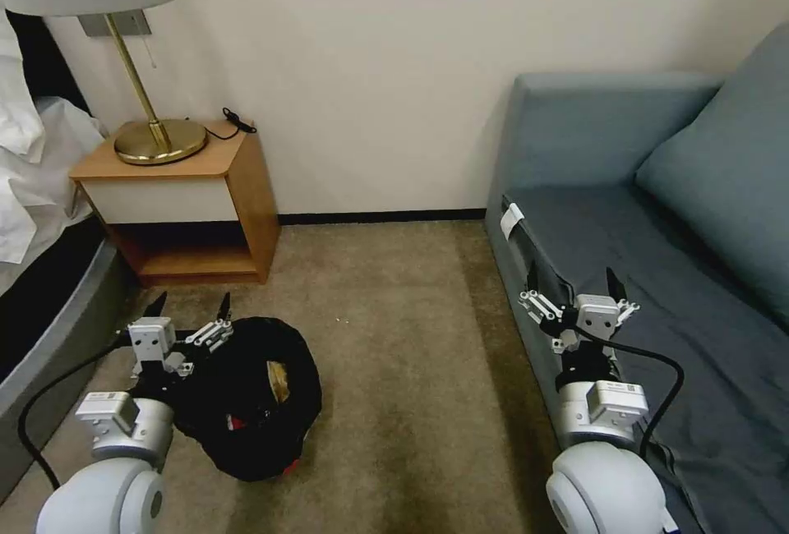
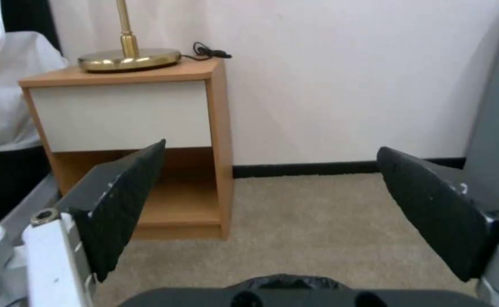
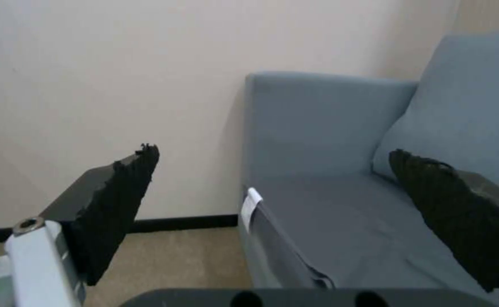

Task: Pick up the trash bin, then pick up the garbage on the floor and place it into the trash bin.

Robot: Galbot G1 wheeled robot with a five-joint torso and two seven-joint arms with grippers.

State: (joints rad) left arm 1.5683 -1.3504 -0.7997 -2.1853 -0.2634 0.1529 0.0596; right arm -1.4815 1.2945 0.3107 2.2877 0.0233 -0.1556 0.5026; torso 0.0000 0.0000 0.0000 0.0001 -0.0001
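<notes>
Black trash bin (image 1: 246, 402) upright (mouth up) beside wide-spread left claw (image 1: 191, 306)

Black bag-lined trash bin (image 1: 251, 398) stands on the carpet; tan and red garbage (image 1: 279, 382) inside.

A bedroom, likely a hotel room or a home; a bed (image 1: 33, 287) with rumpled white bedding (image 1: 33, 172) stands at the left; beside it a wooden nightstand (image 1: 185, 205) with a white drawer front carries a brass lamp (image 1: 148, 107) with a white shade; a blue-grey sofa (image 1: 657, 255) lines the right side; beige carpet (image 1: 394, 337) covers the floor up to a plain cream wall (image 1: 370, 66) with a dark skirting strip
</notes>
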